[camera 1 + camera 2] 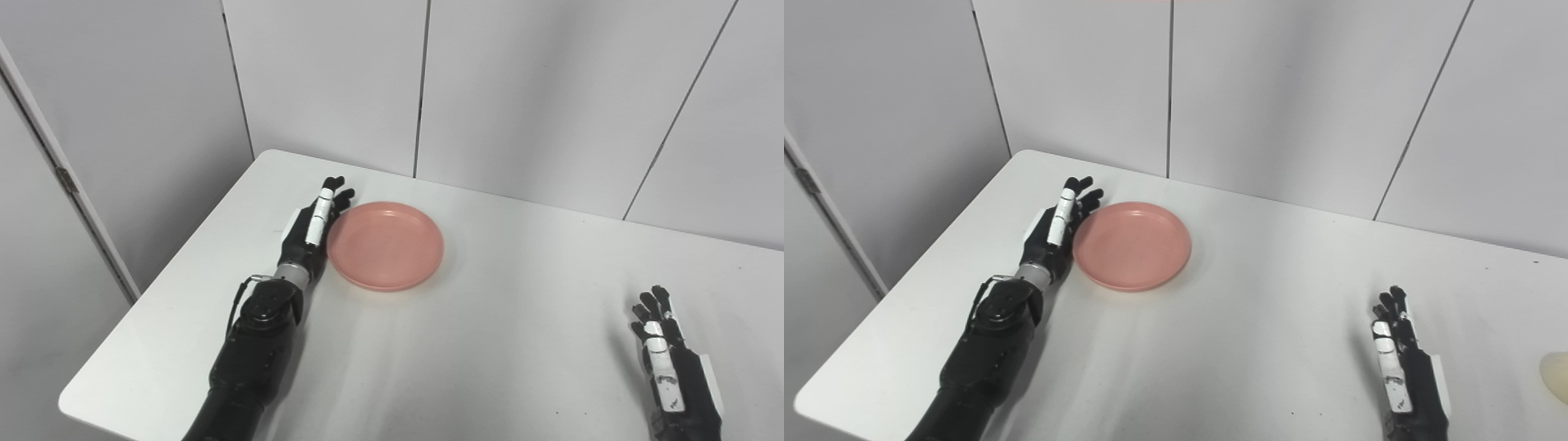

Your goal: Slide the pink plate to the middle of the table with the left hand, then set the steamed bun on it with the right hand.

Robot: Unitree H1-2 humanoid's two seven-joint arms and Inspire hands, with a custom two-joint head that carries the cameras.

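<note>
We found the pink plate [385, 245] lying flat on the white table [490, 343], left of the table's middle, with our left hand [311, 236] set on edge against the plate's left rim, fingers straight and apart, grasping nothing. Our right hand [1405, 370] rested well to the right of the plate, also spread and empty. The steamed bun [1556, 375] lay farther right again, cut off by the edge of the right eye view and absent from the left eye view. The main risk, as we judged it, was in the push: the hand met only the rim, so an off-centre shove could spin the plate or let it slip past the fingertips, and a hard one could carry it beyond the middle. A raised rim might also ride up over the fingers. Nothing stood between the plate and the middle; the surface there was bare. The wall panels [520, 92] behind the plate stood clear of its path.
</note>
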